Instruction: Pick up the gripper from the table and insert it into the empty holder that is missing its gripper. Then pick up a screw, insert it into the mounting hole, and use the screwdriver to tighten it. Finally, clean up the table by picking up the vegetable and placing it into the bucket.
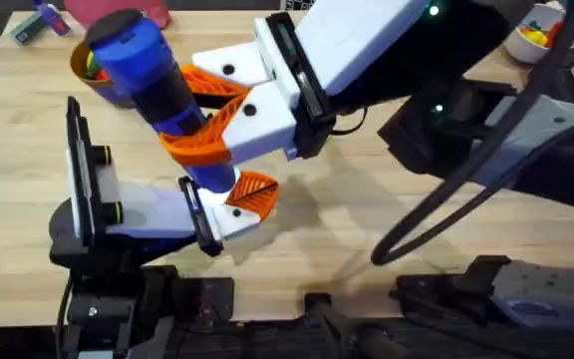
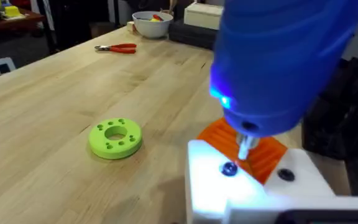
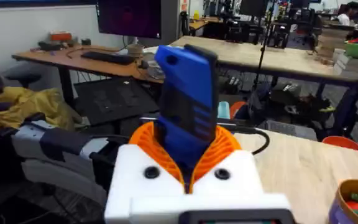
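Wooden desk (image 1: 387, 219): right hand (image 1: 212, 125) clamped the screwdriver (image 1: 152, 75), bit on the screw (image 2: 229, 168); tilt risked cam-out. Left hand's opening: can't tell.

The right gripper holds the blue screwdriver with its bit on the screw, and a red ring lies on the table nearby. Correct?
No: the ring is lime green, per the left wrist view. The right gripper does hold the screwdriver, bit on the screw.

One thick blue cylindrical screwdriver (image 1: 152, 75); beside it one yellow-brown round bucket (image 1: 96, 78); beyond it one lime-green holed ring (image 2: 115, 138), one red-handled pliers (image 2: 118, 48), one white bowl (image 2: 151, 25).
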